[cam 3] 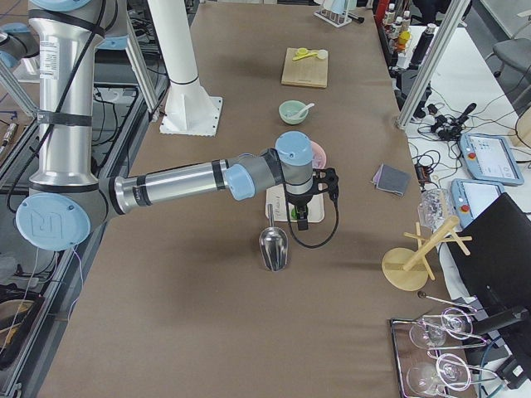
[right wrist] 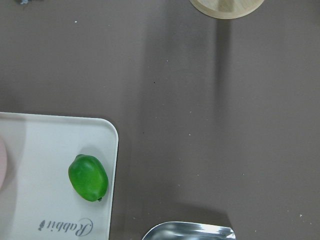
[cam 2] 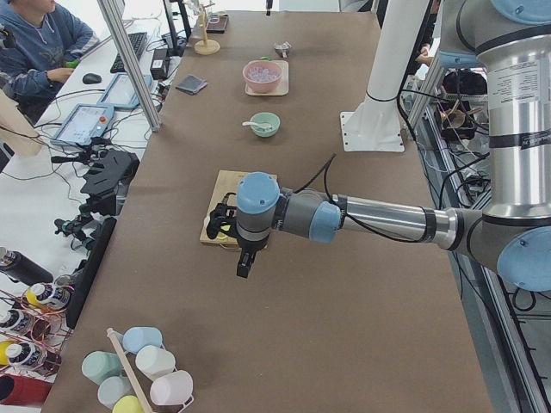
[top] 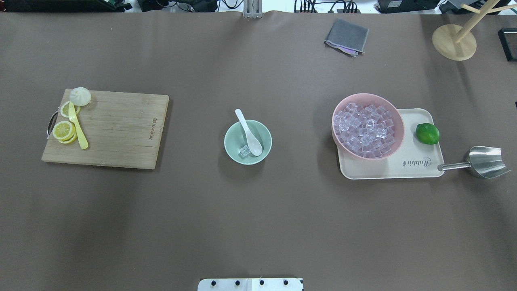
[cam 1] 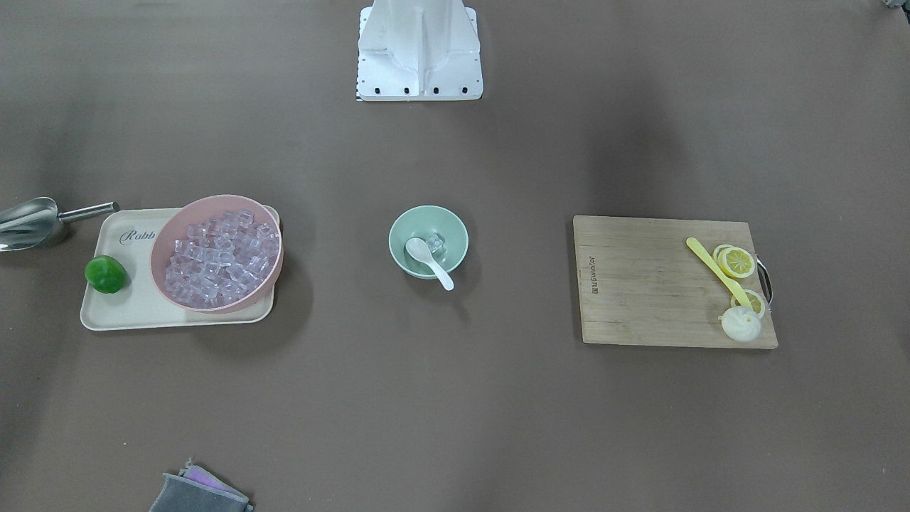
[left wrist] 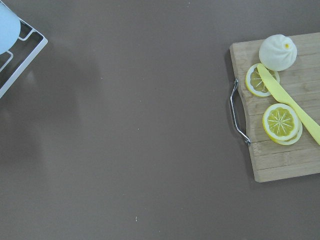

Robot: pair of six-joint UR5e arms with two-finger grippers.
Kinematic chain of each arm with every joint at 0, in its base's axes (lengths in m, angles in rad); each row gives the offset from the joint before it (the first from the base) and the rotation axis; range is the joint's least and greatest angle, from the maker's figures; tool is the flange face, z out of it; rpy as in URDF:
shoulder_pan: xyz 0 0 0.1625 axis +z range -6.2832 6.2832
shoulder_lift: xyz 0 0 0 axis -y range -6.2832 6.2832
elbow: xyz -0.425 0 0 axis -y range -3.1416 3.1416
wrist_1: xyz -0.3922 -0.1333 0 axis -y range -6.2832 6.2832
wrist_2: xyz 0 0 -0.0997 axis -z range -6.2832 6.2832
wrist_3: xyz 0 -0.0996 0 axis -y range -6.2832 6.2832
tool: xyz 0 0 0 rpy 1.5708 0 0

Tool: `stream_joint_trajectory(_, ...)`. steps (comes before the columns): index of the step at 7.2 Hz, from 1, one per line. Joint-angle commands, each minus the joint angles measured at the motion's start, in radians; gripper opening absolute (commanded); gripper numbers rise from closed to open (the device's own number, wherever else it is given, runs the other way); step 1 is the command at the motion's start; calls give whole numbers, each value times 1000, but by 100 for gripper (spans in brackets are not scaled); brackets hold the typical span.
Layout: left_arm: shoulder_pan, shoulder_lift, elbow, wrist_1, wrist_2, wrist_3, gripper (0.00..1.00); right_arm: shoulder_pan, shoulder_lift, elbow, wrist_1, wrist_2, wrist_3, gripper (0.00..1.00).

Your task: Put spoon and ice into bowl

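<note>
The spoon [top: 249, 133] lies in the bowl [top: 233, 139], scoop down inside and handle leaning over the rim. One ice [top: 244, 151] cube sits on the bowl's bottom, just beside the scoop.

The bowl stands between the two grippers and well apart from both. The left gripper [cam 2: 244, 262] hangs over the table by the handle end of the cutting board [top: 117, 129], near the lemon slices [top: 64, 130]. Only the side view shows it, so I cannot tell how its jaws stand.

The right gripper [cam 3: 301, 217] hangs over the outer end of the tray [top: 420, 161], with the lime [top: 427, 133] below it and the metal scoop [top: 486, 161] near. Whether its jaws are apart or closed I also cannot tell.
</note>
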Motion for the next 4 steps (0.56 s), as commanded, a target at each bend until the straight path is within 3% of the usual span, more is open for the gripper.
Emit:
stream_joint_trajectory(1, 1, 0, 11, -2, -21, 4, 99, 1, -33, 17, 1, 33, -1, 100)
stream_joint_trajectory(4, 3, 0, 16, -89, -22, 0, 99, 15, -50, 29, 2, 20, -1, 100)
